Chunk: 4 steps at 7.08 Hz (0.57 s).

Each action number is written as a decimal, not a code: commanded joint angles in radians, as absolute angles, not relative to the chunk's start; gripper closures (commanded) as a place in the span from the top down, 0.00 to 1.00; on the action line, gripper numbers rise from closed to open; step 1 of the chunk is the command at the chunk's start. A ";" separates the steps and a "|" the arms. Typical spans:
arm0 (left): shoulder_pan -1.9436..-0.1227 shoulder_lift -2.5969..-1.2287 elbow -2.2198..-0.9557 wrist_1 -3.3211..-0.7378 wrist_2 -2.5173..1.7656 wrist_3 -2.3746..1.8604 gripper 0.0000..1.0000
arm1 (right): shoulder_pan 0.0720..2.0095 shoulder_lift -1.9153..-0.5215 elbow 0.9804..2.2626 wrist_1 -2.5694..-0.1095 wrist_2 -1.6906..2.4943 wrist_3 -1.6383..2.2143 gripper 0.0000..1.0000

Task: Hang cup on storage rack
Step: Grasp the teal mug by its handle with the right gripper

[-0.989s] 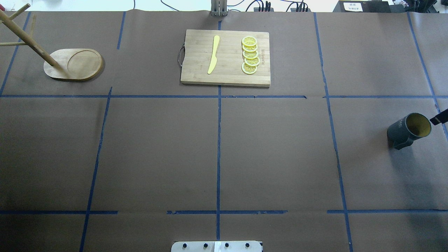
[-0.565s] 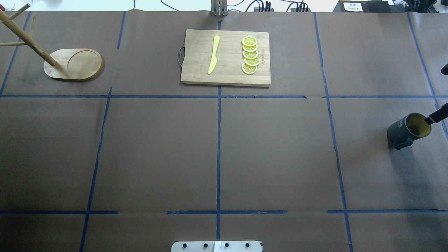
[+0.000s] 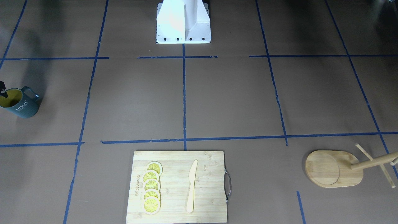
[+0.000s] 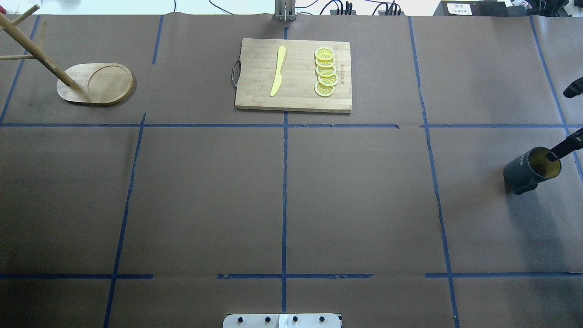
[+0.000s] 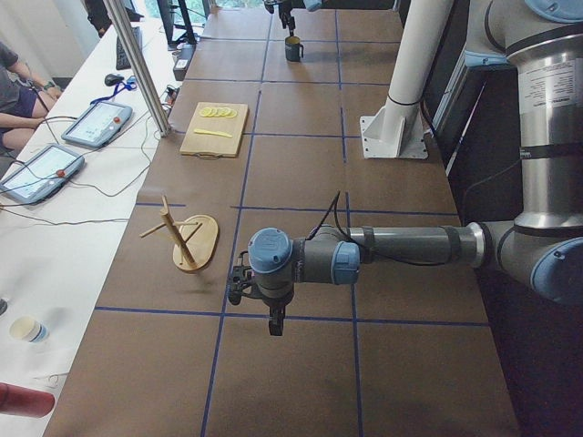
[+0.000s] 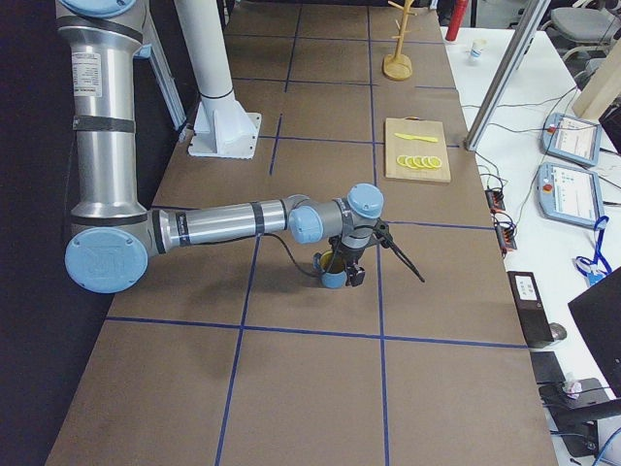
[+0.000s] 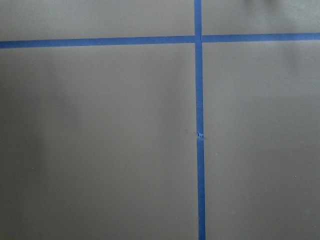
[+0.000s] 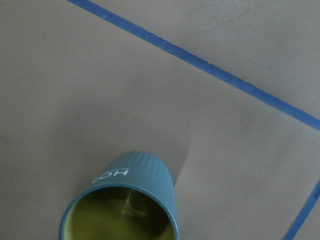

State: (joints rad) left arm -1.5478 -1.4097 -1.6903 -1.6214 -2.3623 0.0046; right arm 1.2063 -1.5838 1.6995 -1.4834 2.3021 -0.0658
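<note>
Table (image 4: 282, 196) mostly bare brown paper with blue tape lines; wide free room across whole near half and between objects.

Furthest left, left gripper (image 5: 264, 305) over left end of table, outside overhead view, apart from storage rack (image 4: 95, 84). Seen only from table's left end, so cannot tell whether jaws stand apart or together; from its wrist camera, only paper and tape.

Storage rack close to far edge at left end. Oval base fully in view, pole and pegs cut off by left border of overhead view.

At far centre, cutting board (image 4: 294, 75) with yellow knife (image 4: 278, 70) and row of lemon slices (image 4: 325, 73), well apart from rack and cup (image 4: 530, 168).

Cup near right end of table, upright on base, long axis vertical, yellow mouth up. Handle toward robot, "HOME" lettering toward operators' side.

Right gripper (image 4: 557, 125) spread wide, gripping nothing: one finger (image 4: 562, 148) just above cup mouth, other well outside on far side. Rest of gripper cut off by right border of overhead view.
</note>
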 commanded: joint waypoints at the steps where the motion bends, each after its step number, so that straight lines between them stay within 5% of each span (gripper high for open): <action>1: -1.548 -1.410 -1.690 -1.621 -2.362 0.005 1.00 | 1.181 -1.569 1.665 -1.483 2.299 -0.064 1.00; 4: -1.549 -1.410 -1.690 -1.620 -2.362 0.005 1.00 | 1.183 -1.566 1.599 -1.301 2.290 0.038 1.00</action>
State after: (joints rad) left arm -1.5480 -1.4097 -1.6904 -1.6211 -2.3623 0.0046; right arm 1.1830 -1.5649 1.6401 -1.4129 2.2945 -0.0297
